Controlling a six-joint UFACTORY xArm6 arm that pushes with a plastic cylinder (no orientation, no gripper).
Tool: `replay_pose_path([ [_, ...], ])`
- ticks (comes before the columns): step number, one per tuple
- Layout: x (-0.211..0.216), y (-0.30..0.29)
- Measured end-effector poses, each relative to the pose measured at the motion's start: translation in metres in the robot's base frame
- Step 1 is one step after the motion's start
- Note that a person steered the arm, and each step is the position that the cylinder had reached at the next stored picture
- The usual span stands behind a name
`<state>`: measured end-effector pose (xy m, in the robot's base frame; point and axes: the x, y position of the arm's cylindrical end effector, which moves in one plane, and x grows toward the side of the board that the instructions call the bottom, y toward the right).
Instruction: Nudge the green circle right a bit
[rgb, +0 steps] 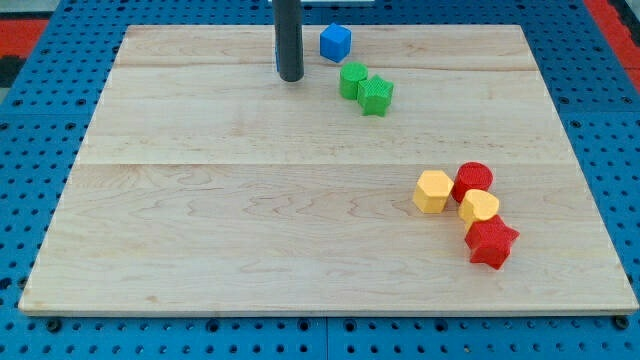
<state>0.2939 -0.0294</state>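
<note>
The green circle lies near the view's top, right of centre, touching a green star on its lower right. My tip rests on the wooden board, to the left of the green circle with a gap of about a block's width between them. A blue cube sits just above the green circle, to the tip's upper right.
A thin blue sliver shows at the rod's left edge, mostly hidden. At the view's lower right sit a yellow hexagon, a red circle, a yellow heart and a red star, clustered together.
</note>
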Motion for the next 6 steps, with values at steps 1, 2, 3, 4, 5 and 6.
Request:
replay_pose_path([
  [1, 0.003, 0.061],
  [2, 0.032, 0.051],
  [3, 0.109, 0.072],
  [4, 0.130, 0.179],
  [5, 0.143, 0.248],
  [6, 0.218, 0.272],
])
